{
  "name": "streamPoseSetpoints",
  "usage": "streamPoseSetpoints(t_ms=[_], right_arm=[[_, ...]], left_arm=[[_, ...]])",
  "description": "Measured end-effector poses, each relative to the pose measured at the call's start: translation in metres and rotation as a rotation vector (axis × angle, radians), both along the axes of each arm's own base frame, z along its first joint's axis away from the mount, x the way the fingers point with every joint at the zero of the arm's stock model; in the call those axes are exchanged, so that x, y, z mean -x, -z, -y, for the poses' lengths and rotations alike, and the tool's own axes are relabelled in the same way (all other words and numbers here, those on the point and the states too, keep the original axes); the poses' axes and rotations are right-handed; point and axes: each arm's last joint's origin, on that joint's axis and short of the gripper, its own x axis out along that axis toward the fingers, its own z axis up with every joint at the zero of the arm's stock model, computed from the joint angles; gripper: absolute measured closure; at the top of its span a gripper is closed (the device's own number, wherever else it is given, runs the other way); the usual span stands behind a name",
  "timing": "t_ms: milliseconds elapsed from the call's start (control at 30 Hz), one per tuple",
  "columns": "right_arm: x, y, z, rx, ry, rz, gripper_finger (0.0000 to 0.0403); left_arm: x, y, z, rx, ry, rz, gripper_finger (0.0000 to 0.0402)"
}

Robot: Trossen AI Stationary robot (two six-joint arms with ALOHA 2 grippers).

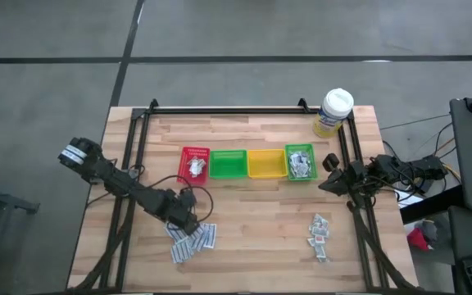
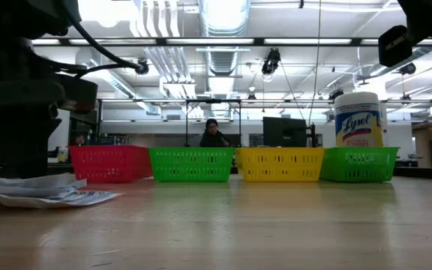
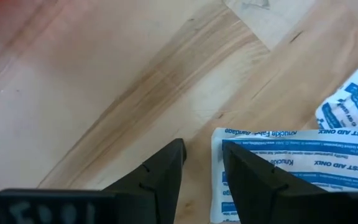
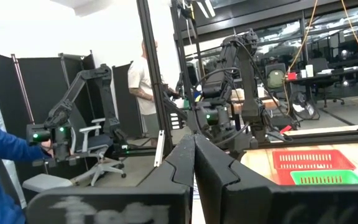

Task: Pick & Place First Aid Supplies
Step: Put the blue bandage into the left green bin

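Sachets [image 1: 192, 240] lie in a loose heap on the wooden surface [image 1: 252, 221] at about seven o'clock from its middle, white-blue bandage packets overlapping one another. The left gripper [image 1: 185, 223] hangs just over the heap's upper edge with its fingers [image 3: 166, 171] spread apart; one fingertip sits above bare wood, the other above the edge of a packet [image 3: 303, 168], and nothing is pinched between them. Whether a tip touches the packet cannot be told. The left arm reaches in low from nine o'clock, slanting down toward the heap. A second, smaller pile of sachets [image 1: 319, 236] lies at about four o'clock. Farther back, a row of four bins stands across the middle: red [image 1: 195, 163], green [image 1: 228, 164], yellow [image 1: 266, 163] and another green [image 1: 300, 162], the red and far green ones holding sachets. The right gripper [image 1: 331, 174], fingers pressed together and empty, waits at three o'clock by the surface's edge. A wipes tub [image 1: 333, 112] stands at one o'clock.
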Motion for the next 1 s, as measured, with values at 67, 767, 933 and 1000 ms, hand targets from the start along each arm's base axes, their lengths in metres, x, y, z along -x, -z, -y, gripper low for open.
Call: streamPoseSetpoints(t_ms=[67, 767, 933, 1000], right_arm=[[0.0, 0.0, 0.0, 0.0, 0.0, 0.0, 0.0394], [0.0, 0.0, 0.0, 0.0, 0.0, 0.0, 0.0394], [0.0, 0.0, 0.0, 0.0, 0.0, 0.0, 0.0394], [0.0, 0.0, 0.0, 0.0, 0.0, 0.0, 0.0394]], left_arm=[[0.0, 0.0001, -0.0017, -0.01, -0.006, -0.005, 0.0259], [0.0027, 0.0012, -0.0104, -0.108, 0.003, -0.037, 0.0261], [0.0026, 0.0012, -0.0102, -0.103, 0.004, -0.038, 0.0286], [0.0026, 0.0012, -0.0102, -0.103, 0.004, -0.038, 0.0304]])
